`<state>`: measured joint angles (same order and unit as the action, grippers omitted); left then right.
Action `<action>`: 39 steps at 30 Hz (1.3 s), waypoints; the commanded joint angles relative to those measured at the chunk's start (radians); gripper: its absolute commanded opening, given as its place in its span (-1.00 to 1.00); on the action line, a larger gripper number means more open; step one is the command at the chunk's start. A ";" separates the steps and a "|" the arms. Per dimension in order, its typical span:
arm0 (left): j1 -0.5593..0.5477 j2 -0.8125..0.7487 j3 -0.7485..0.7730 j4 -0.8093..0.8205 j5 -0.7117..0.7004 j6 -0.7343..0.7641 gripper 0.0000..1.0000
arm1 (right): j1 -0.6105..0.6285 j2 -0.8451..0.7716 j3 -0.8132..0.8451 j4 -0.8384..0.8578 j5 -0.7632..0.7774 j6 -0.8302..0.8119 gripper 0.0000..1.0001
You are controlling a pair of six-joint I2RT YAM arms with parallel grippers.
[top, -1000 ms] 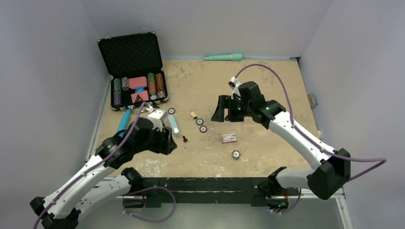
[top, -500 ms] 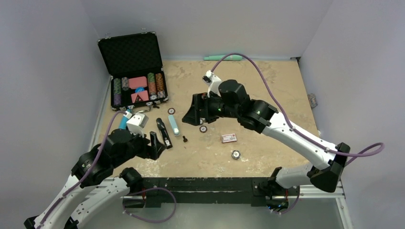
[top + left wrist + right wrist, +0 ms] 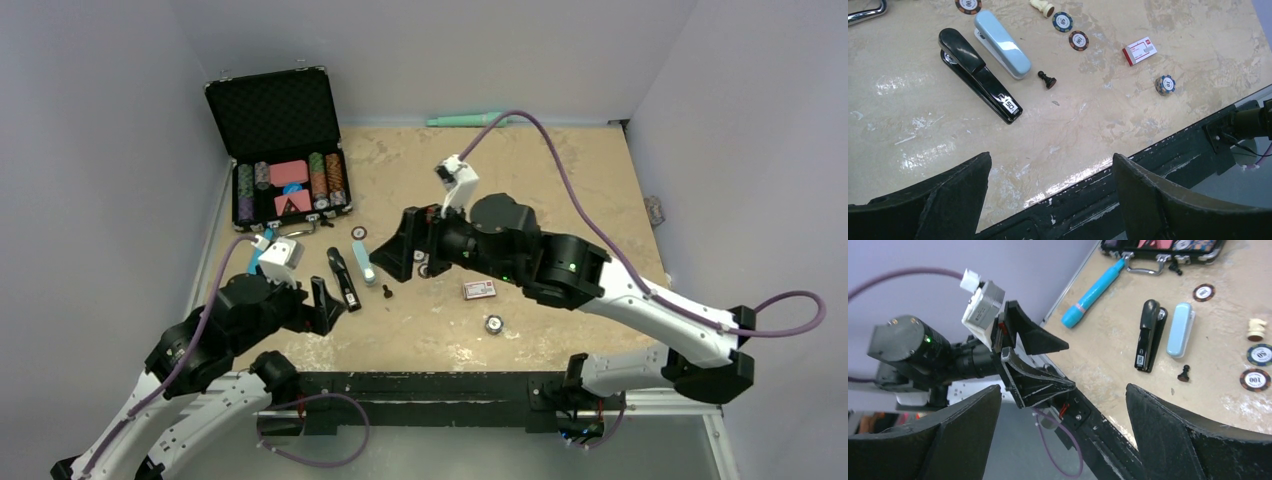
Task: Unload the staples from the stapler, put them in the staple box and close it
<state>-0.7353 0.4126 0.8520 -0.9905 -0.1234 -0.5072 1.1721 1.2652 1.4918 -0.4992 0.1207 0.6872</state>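
A black stapler [image 3: 343,278] lies shut on the table beside a light blue stapler [image 3: 365,262]. Both show in the left wrist view, black stapler [image 3: 979,74] and blue stapler [image 3: 1000,44], and in the right wrist view, black [image 3: 1148,335] and blue [image 3: 1181,329]. No staples show. My left gripper [image 3: 330,305] is open and empty, near the table's front edge, just left of the black stapler; its jaws [image 3: 1050,157] hold nothing. My right gripper [image 3: 397,255] is open and empty, just right of the blue stapler, facing the left arm [image 3: 1063,390].
A small red-and-white box [image 3: 1139,50], a black chess pawn [image 3: 1047,79] and poker chips [image 3: 1078,40] lie right of the staplers. An open black case [image 3: 285,150] stands at back left, a blue pen [image 3: 259,252] beside it, a green marker [image 3: 468,120] by the back wall.
My left arm moved a little to the left, uncovering the black stapler. My right arm swung left and up, toward the blue stapler.
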 commanded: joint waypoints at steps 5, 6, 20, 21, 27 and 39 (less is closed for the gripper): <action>0.004 0.039 -0.004 0.006 -0.046 -0.007 0.95 | 0.003 -0.270 -0.104 0.040 0.361 0.195 0.97; 0.004 0.045 -0.002 0.003 -0.045 -0.007 0.96 | 0.003 -0.299 -0.118 0.027 0.400 0.213 0.97; 0.004 0.030 -0.010 0.017 -0.022 -0.016 1.00 | 0.003 -0.641 -0.506 0.257 0.301 0.325 0.97; 0.004 0.033 -0.010 0.017 -0.020 -0.015 1.00 | 0.003 -0.650 -0.526 0.256 0.291 0.338 0.97; 0.003 0.024 -0.005 0.000 -0.060 -0.028 1.00 | 0.002 -0.678 -0.653 0.250 0.214 0.415 0.97; 0.004 0.035 0.001 -0.037 -0.148 -0.084 1.00 | 0.003 -0.611 -0.736 0.077 0.251 0.591 0.97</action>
<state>-0.7353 0.4374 0.8394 -1.0225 -0.2226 -0.5583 1.1725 0.6102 0.7628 -0.3500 0.3500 1.1801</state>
